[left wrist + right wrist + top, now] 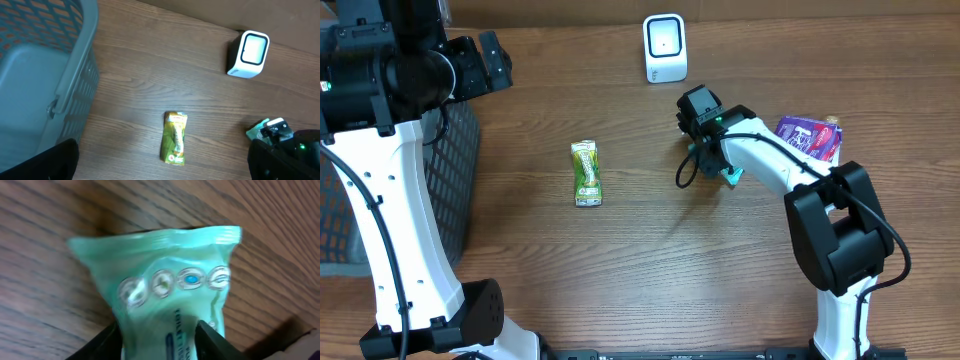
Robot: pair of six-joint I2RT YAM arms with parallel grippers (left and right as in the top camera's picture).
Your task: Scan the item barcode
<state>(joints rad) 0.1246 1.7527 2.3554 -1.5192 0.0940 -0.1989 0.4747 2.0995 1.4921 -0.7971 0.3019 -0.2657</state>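
A mint-green packet point(165, 280) lies on the wooden table, and my right gripper point(160, 330) is part open around its lower half. One black finger point(102, 342) stands at its left side and the other point(215, 340) at its right, not yet pinching it. In the overhead view that gripper point(720, 165) sits right of centre with a corner of the packet point(732, 177) showing. The white scanner point(665, 47) stands at the back. My left gripper point(165, 167) hangs open high above the table, holding nothing.
A green-and-yellow packet point(587, 173) lies left of centre, below the left wrist camera point(175, 137). A purple packet point(810, 137) lies to the right of my right arm. A grey mesh basket point(450, 170) stands at the table's left side.
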